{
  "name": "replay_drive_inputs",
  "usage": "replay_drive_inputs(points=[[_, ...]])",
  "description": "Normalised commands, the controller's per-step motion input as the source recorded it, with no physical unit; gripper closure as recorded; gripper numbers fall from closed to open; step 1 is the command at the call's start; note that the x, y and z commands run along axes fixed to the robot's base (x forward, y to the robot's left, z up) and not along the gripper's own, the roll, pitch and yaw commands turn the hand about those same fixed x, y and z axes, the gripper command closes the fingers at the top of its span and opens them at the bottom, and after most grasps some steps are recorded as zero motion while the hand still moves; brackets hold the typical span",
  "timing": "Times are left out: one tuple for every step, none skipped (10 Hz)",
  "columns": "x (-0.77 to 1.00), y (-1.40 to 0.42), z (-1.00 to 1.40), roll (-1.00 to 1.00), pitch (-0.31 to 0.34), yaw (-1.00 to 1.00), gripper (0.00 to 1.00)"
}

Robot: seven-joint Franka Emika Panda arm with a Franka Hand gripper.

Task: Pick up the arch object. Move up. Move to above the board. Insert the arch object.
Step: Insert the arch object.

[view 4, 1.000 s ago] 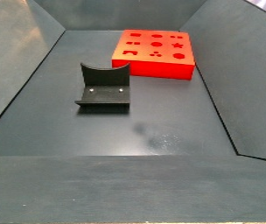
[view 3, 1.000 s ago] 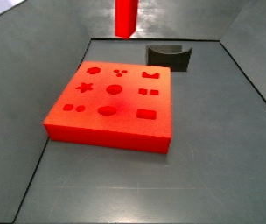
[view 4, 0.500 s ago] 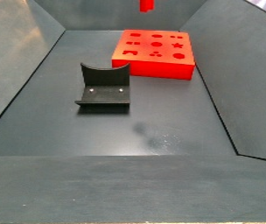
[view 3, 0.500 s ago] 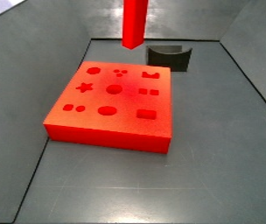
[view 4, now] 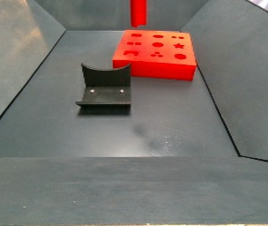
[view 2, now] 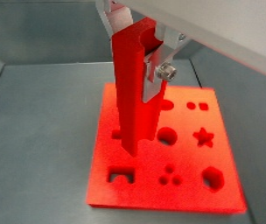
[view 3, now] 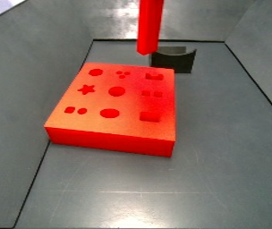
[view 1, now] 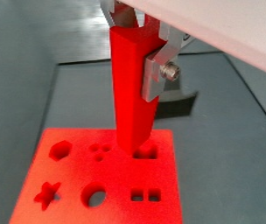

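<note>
The arch object [view 1: 130, 92], a tall bright red bar, hangs upright between my gripper's [view 1: 143, 52] silver fingers [view 1: 159, 74], which are shut on its upper part. It also shows in a wrist view [view 2: 130, 87] and in both side views [view 3: 149, 27] [view 4: 137, 11]. The board [view 3: 112, 103], a flat red-orange slab with star, circle, square and oval cutouts, lies on the floor below. In both wrist views the bar's lower end hangs over the board [view 1: 94, 171] [view 2: 164, 149], above its arch-shaped cutout [view 1: 146, 151]. The gripper itself is out of view in both side views.
The fixture [view 4: 103, 86], a dark grey block with a curved scoop, stands on the floor beside the board and shows in a side view [view 3: 174, 58] behind it. Grey sloping walls [view 3: 31, 36] enclose the floor on all sides.
The arch object, held in my gripper, has moved sideways and sits a little lower in view.
</note>
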Motion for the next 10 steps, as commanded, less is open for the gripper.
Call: replay_drive_inputs(points=[[0.28, 0.23, -0.47, 0.00, 0.000, -0.82, 1.00], [0.27, 0.25, -0.52, 0.01, 0.000, -0.81, 1.00], [0.23, 0.16, -0.47, 0.00, 0.000, -0.90, 1.00], [0.12, 0.05, -0.49, 0.00, -0.006, -1.00, 1.00], [0.00, 0.00, -0.50, 0.00, -0.046, -1.00, 1.00], [0.00, 0.00, -0.49, 0.00, -0.066, -1.00, 1.00], [0.00, 0.00, -0.49, 0.00, -0.066, -1.00, 1.00], [0.00, 0.06, -0.42, 0.00, -0.109, -1.00, 1.00], [0.00, 0.22, -0.15, 0.00, -0.091, -0.80, 1.00], [0.02, 0.23, -0.02, 0.00, -0.063, -0.78, 1.00]])
